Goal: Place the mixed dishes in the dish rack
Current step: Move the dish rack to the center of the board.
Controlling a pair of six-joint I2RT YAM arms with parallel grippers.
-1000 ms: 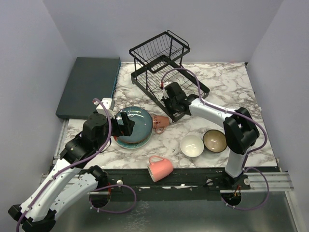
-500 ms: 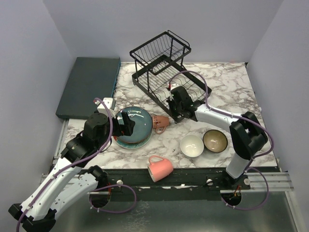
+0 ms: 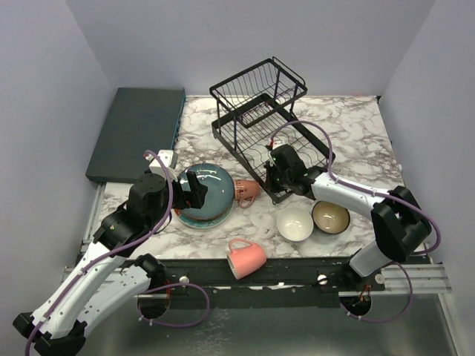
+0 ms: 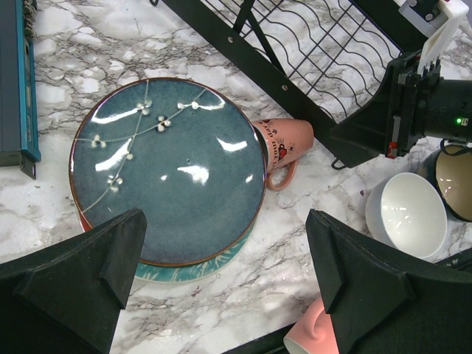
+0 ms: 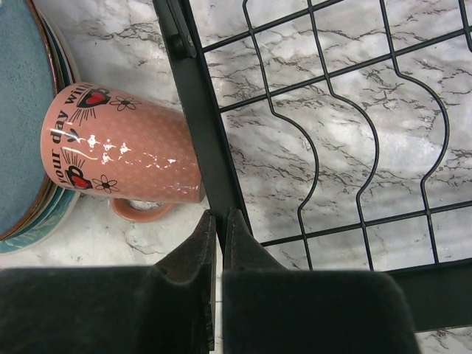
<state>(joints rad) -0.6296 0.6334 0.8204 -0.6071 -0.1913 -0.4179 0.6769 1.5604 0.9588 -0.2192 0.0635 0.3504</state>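
Rack shifted: dish rack [image 3: 260, 111] now sits further rt on worktop [image 3: 349, 126] than 1 s ago, R arm gone with it. On that arm, right gripper [image 5: 219, 221] has jaws together, tips pinching rack's near base rail. On L arm, left gripper [image 4: 225, 243] jaws fully apart, hovering over dark teal plate [image 4: 166, 166], which lies flat atop stack [image 4: 199, 269], directly below. One pink mug [image 5: 122, 151] on its side betw. stack and rail. L arm nearer plates; judge plate pick next.
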